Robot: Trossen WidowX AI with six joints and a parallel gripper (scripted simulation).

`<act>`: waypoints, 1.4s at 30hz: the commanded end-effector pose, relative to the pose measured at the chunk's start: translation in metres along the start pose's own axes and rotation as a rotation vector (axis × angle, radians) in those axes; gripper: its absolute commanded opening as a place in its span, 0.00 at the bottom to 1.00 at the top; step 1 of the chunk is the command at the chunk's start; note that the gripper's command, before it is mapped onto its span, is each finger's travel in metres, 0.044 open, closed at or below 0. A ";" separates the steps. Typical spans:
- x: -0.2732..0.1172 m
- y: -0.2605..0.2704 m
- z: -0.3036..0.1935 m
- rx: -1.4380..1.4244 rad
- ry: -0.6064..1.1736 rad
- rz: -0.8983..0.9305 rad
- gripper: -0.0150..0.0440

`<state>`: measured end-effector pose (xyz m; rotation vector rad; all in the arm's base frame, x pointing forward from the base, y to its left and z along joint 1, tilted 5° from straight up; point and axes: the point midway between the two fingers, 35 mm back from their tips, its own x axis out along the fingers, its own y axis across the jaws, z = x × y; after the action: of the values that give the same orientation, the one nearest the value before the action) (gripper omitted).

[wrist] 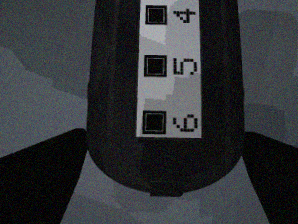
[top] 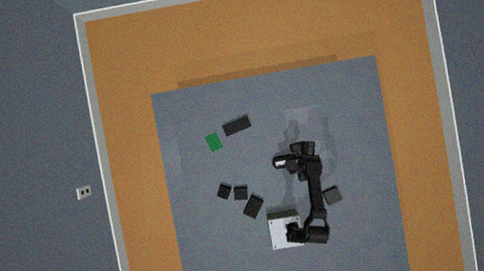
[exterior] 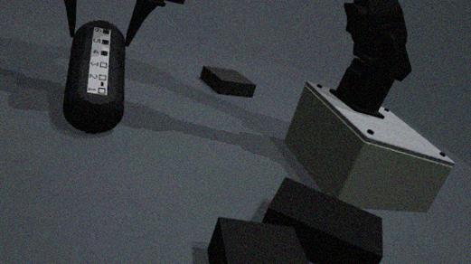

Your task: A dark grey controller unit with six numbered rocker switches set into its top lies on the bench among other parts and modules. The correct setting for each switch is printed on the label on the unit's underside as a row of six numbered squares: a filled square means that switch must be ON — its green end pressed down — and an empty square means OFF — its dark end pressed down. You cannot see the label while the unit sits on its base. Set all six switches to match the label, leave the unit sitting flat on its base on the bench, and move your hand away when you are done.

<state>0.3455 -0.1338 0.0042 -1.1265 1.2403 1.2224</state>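
Note:
The dark grey controller unit [top: 277, 168] [exterior: 92, 113] [wrist: 117, 100] is tilted, its underside facing up and toward the exterior camera. Its white label [exterior: 93, 86] [wrist: 187, 95] shows filled squares at 4, 5 and 6 and empty squares at 1, 2 and 3; the wrist view shows only 4 to 6. My gripper [exterior: 100, 39] [wrist: 165, 140] is shut on the unit, one finger against each long side near the number 6 end. The far end is low over the bench; whether it touches is unclear. The rocker switches are hidden.
A pale box with a white lid [top: 279, 237] [exterior: 408, 138] stands under the arm's base. Dark blocks [top: 252, 205] [exterior: 325, 230] lie near it, and a flat block [top: 333, 195] [exterior: 228, 81] lies beyond. A green board [top: 213, 142] and a long dark module [top: 236, 125] lie farther off.

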 end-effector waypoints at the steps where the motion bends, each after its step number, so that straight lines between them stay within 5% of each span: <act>1: -0.005 0.000 0.005 0.002 -0.007 -0.006 0.82; 42: -0.026 0.000 0.030 0.002 -0.009 -0.006 0.82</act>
<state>0.3463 -0.1099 0.0286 -1.1264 1.2414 1.2169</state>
